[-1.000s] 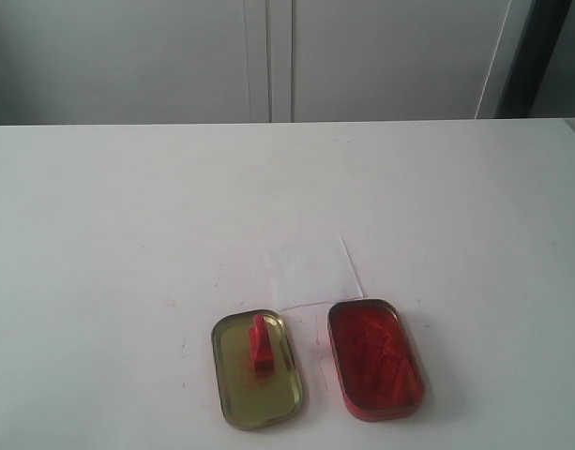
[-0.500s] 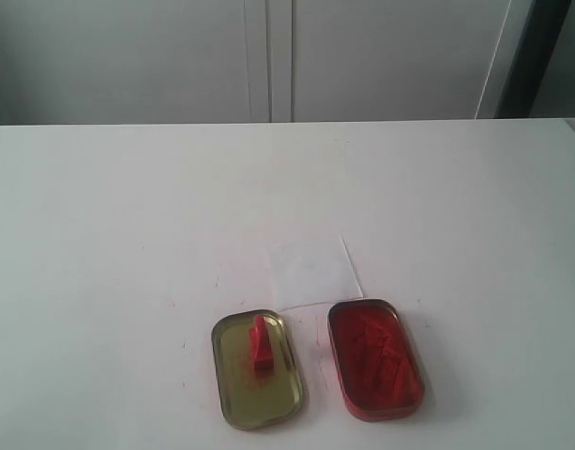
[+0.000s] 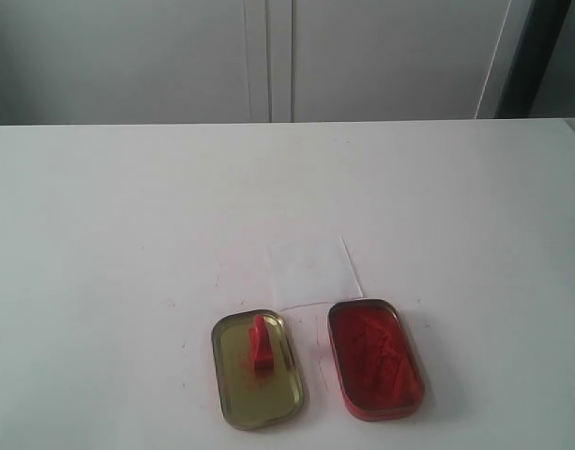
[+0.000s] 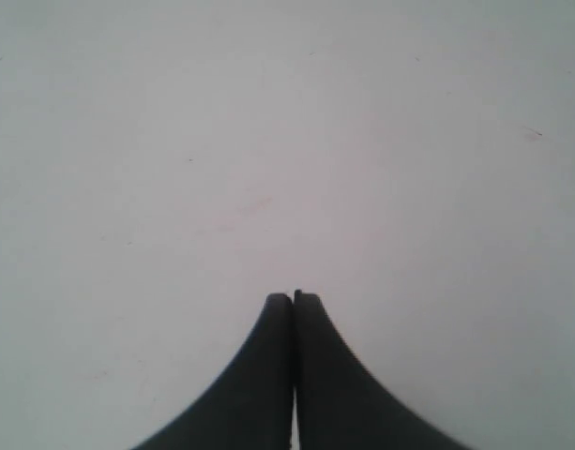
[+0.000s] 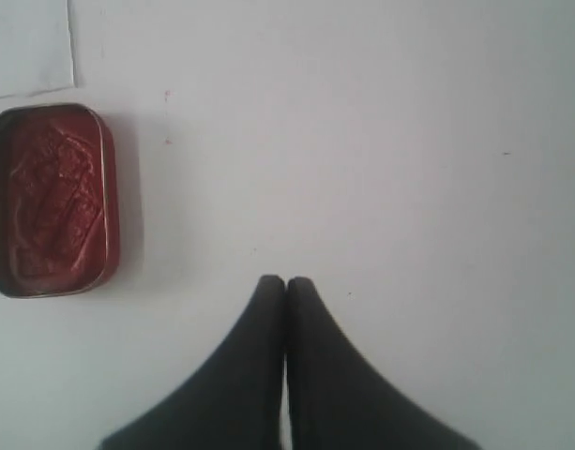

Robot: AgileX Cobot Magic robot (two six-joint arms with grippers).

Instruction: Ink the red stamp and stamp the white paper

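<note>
Stamp (image 3: 260, 343) sits in gold lid (image 3: 256, 398), beside red ink tin (image 3: 374, 359).

Red stamp (image 3: 260, 342) open from above

Red stamp (image 3: 260, 343); dull-gold tin lid (image 3: 258, 399) w/ red smears; deep-red ink tin (image 3: 374, 357); white paper (image 3: 312, 272) on white table (image 3: 128, 206).

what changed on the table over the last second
Nothing visibly changed. The red stamp still rests in the gold-coloured tin, the red ink tin sits beside it, and the white paper lies just behind both.
</note>
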